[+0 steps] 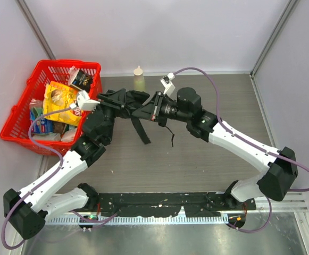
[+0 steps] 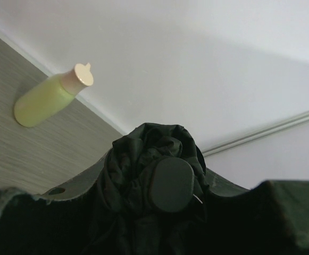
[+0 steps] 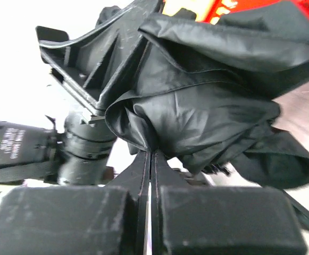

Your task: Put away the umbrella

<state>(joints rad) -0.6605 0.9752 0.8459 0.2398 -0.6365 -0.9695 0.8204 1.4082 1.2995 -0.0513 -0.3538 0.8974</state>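
The black umbrella (image 1: 130, 105) hangs above the middle of the table, held between both arms, its strap (image 1: 141, 130) dangling below it. My left gripper (image 1: 110, 104) is shut on its left end. In the left wrist view the bunched fabric and a rounded black cap (image 2: 170, 183) fill the space between the dark fingers (image 2: 16, 223). My right gripper (image 3: 151, 153) is shut on a fold of the umbrella's fabric (image 3: 207, 106), its jaws pressed together. In the top view the right gripper (image 1: 150, 109) sits at the umbrella's right side.
A red basket (image 1: 15, 112) full of snack packets stands at the back left, close to the left arm. A pale green bottle (image 1: 139, 78) stands by the back wall, also seen in the left wrist view as the bottle (image 2: 48, 98). White walls enclose the table.
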